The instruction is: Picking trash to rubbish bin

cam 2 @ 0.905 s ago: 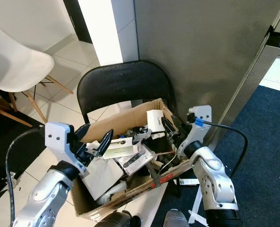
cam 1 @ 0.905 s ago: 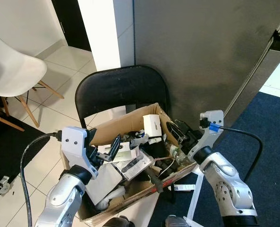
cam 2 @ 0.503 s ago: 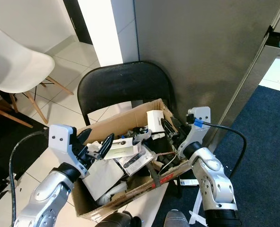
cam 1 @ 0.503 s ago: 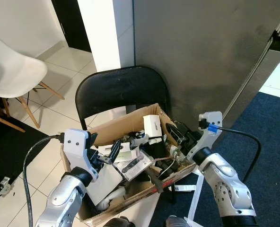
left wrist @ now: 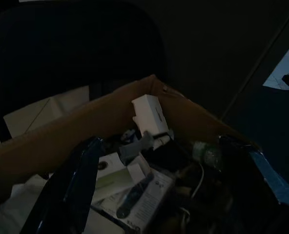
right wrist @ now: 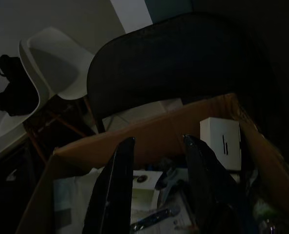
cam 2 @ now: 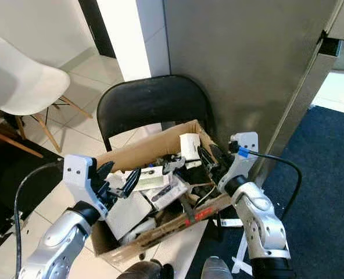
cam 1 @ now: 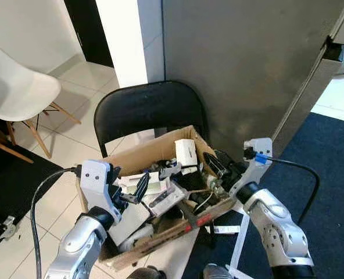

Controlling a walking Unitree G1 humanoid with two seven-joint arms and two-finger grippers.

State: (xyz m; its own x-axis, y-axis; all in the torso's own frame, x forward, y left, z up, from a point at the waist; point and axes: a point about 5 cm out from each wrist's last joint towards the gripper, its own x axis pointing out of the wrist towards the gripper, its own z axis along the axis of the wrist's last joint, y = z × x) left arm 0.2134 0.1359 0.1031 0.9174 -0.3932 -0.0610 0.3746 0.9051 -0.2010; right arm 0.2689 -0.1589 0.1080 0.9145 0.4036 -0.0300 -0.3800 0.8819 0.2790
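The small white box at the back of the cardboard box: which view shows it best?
The left eye view: the white box is well lit and sharp against the cardboard box wall. The right eye view shows it equally. Both wrist views show it nearer but dark.

Cardboard box (cam 1: pixel 138 156) sits on folding chair (cam 1: pixel 150 108), chair back behind it, wall panel (cam 1: pixel 242 64) behind chair. Box crammed w/ trash: small carton (cam 1: pixel 186 152) upright at far side, flat packet (cam 1: pixel 165 198) mid-box, paper sheet (cam 1: pixel 127 219) near front-left. Left gripper (cam 1: pixel 130 190) over box's left part, right gripper (cam 1: pixel 217 165) at its right edge. Shell chair (cam 1: pixel 16 93) far left on tile floor (cam 1: pixel 79 125). Carpet (cam 1: pixel 334 174) to right.
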